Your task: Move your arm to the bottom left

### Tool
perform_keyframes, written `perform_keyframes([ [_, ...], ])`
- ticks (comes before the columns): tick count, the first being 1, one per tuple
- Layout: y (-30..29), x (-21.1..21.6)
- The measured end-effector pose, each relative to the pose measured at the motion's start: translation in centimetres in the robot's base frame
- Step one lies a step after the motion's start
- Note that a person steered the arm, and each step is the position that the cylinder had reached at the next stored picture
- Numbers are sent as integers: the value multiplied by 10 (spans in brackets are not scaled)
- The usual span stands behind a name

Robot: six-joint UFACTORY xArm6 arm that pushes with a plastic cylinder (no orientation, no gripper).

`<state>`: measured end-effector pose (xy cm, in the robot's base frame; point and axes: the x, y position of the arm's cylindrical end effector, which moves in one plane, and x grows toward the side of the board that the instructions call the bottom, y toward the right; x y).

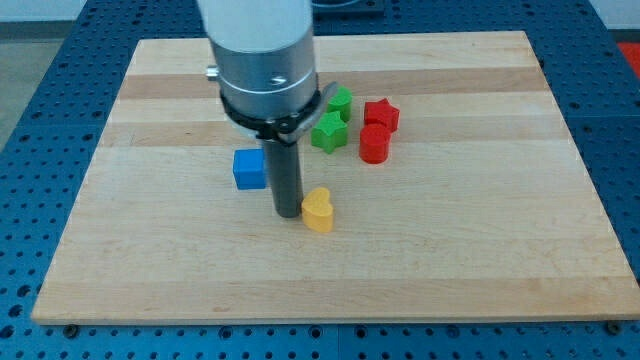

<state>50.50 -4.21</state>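
Note:
My tip (pixel 288 212) rests on the wooden board (pixel 150 260) near its middle. It stands just left of the yellow heart block (pixel 318 210), almost touching it. The blue cube (pixel 249 169) lies a little up and to the left of the tip. The rod comes down from the grey arm body (pixel 262 60), which hides part of the board behind it.
A green star block (pixel 328 131) and a second green block (pixel 341 102) lie right of the arm body. A red star block (pixel 381 114) and a red cylinder (pixel 374 144) lie further to the view's right. A blue perforated table surrounds the board.

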Motion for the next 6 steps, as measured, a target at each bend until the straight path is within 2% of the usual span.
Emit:
perform_keyframes([
  [2,57,1],
  [4,83,36],
  [6,139,37],
])
